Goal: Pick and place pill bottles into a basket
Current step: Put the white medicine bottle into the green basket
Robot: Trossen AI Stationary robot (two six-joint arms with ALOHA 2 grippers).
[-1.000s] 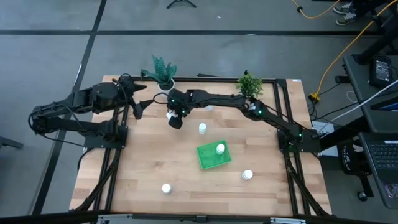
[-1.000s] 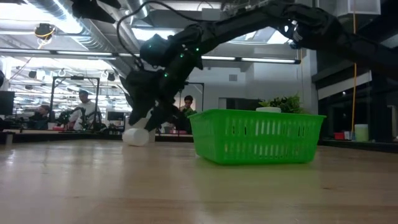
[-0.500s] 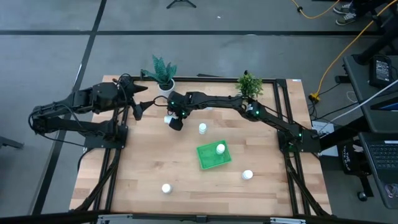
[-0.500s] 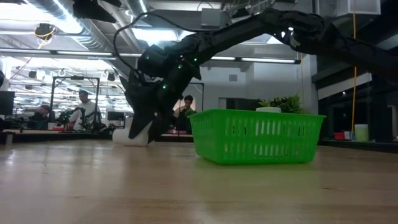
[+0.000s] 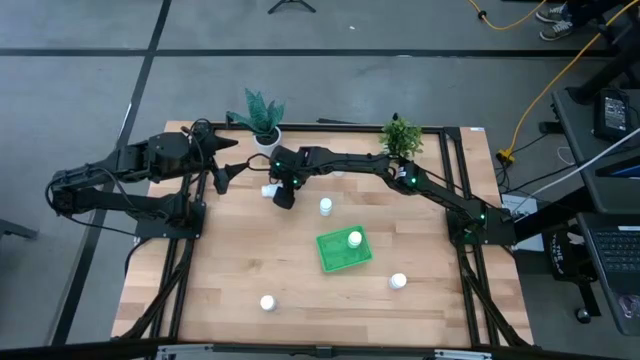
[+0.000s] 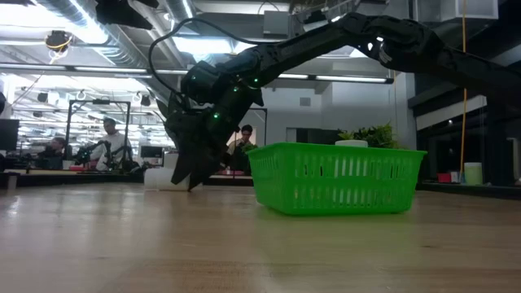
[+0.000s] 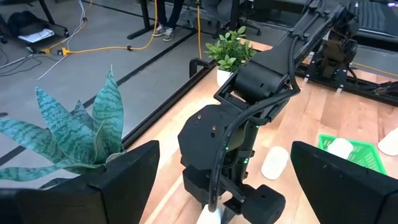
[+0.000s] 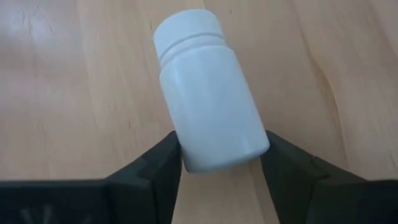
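Observation:
My right gripper (image 5: 281,194) is low over the table's far middle, closing on a white pill bottle (image 8: 208,93) that lies on its side with its cap pointing toward the table's left edge (image 5: 267,190). The bottle also shows behind the gripper in the low view (image 6: 159,177). The green basket (image 5: 343,250) stands on the table near the middle, with one bottle (image 5: 354,239) upright in it. Another bottle (image 5: 326,206) stands on the table just beyond the basket. My left gripper (image 5: 222,172) hangs open and empty at the far left, facing the right arm. My right gripper has the bottle's bottom end (image 8: 217,155) between its two fingers (image 8: 163,162), one on each side of the round wall. The fingers slant down from the table's right side and lie along the bottle. The bottle lies on its side on the table.
Two more bottles stand on the near part of the table, one at the left (image 5: 267,302) and one at the right (image 5: 398,282). Two potted plants (image 5: 262,112) (image 5: 400,133) stand at the far edge. People sit in the room beyond the table.
My right gripper has gone a little down, and the bottle lies flat on the table.

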